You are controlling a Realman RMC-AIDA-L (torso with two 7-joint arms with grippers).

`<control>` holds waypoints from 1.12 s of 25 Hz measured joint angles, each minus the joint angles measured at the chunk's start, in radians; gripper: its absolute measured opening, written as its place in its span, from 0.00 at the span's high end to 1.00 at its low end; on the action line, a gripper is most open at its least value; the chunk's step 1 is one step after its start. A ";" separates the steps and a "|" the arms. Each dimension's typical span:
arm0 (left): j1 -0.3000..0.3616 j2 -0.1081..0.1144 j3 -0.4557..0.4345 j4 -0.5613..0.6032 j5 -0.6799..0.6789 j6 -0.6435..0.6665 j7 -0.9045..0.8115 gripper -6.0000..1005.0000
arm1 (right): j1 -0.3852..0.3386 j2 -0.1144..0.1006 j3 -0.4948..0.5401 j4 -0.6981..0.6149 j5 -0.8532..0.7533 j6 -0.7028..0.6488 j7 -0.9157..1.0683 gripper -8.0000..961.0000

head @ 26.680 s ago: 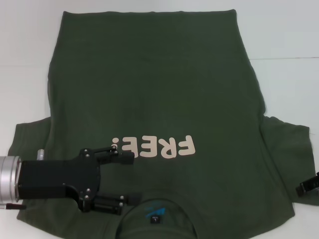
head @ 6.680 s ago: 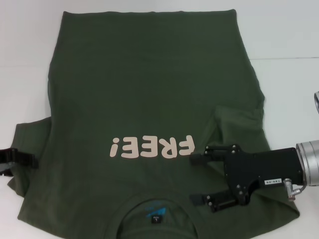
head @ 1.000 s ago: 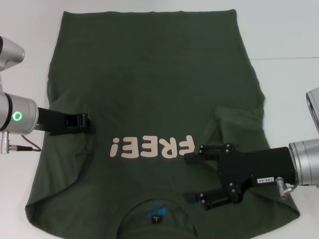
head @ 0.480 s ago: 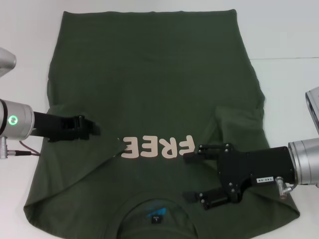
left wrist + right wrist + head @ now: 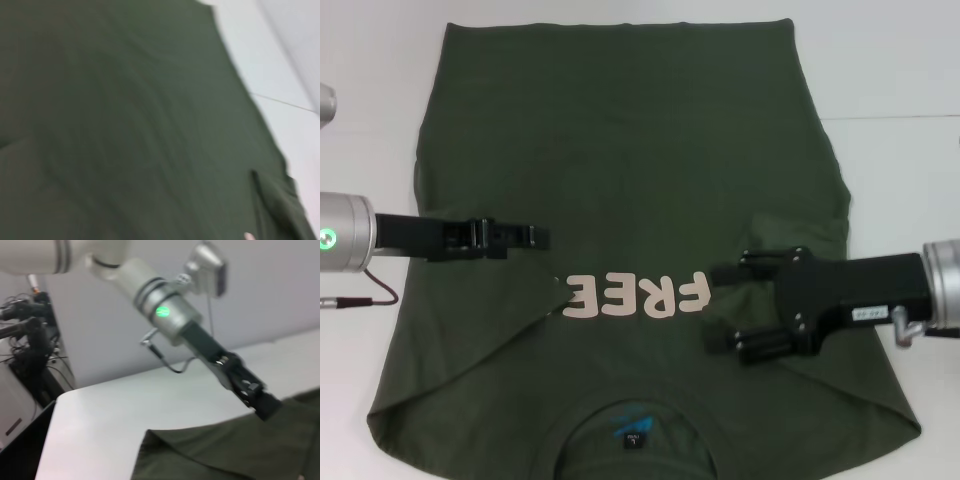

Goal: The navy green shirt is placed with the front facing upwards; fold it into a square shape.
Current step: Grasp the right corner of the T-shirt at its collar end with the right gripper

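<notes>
One navy green shirt is lying front-up on the white worktop, its collar and small blue neck label nearest the robot and its hem at the far edge. The pale pink print is reading "FREE" upside down from the head view, and a fold of cloth is covering the print's left end. Both sleeves are lying folded inward over the body, the right one making a raised flap beside the print.

Two grippers are working over the shirt. The left gripper is reaching in from the left side, low over the folded-in left sleeve; its fingers are appearing as a single narrow tip with no gap visible between them, but they are opening where the cloth is creasing toward the print. The right wrist view is showing this same gripper with its tip above the fabric edge. The right gripper is reaching in from the right, its two fingers spread well apart, one finger just beside the letter F and the other nearer the collar, with nothing between them.

The left wrist view is showing only green shirt fabric and a strip of worktop.
</notes>
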 joint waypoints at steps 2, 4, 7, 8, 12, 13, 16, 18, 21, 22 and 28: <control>0.013 0.000 -0.003 0.000 -0.029 0.029 0.110 0.35 | -0.002 0.000 -0.018 -0.072 -0.028 0.003 0.127 0.04; 0.022 0.000 -0.003 0.000 -0.034 0.049 0.189 0.26 | 0.007 0.002 -0.043 -0.135 -0.090 0.010 0.262 0.04; 0.041 0.001 -0.009 0.004 -0.037 0.111 0.343 0.17 | 0.023 0.005 -0.088 -0.197 -0.156 0.017 0.425 0.04; 0.049 0.002 -0.016 0.007 -0.038 0.146 0.408 0.17 | 0.024 0.006 -0.102 -0.212 -0.162 0.016 0.465 0.04; 0.068 0.006 -0.040 0.012 -0.040 0.295 0.583 0.15 | 0.014 0.007 -0.115 -0.264 -0.160 0.007 0.592 0.04; 0.068 0.009 -0.040 0.012 -0.040 0.332 0.605 0.15 | 0.009 0.006 -0.113 -0.282 -0.160 0.002 0.622 0.04; 0.066 0.012 -0.037 0.008 -0.040 0.440 0.673 0.15 | -0.016 0.005 -0.109 -0.369 -0.160 -0.022 0.734 0.04; 0.059 0.009 -0.031 0.005 -0.042 0.513 0.728 0.15 | -0.040 0.005 -0.112 -0.438 -0.162 -0.030 0.813 0.05; 0.051 0.000 -0.027 0.003 -0.043 0.540 0.754 0.15 | -0.077 -0.002 -0.095 -0.489 -0.167 -0.035 0.888 0.06; 0.048 -0.004 -0.027 0.002 -0.044 0.541 0.758 0.15 | -0.089 -0.006 -0.079 -0.493 -0.169 -0.039 0.902 0.07; 0.035 -0.014 -0.015 -0.010 -0.087 0.537 0.781 0.16 | -0.148 -0.014 0.056 -0.491 -0.204 -0.106 0.918 0.09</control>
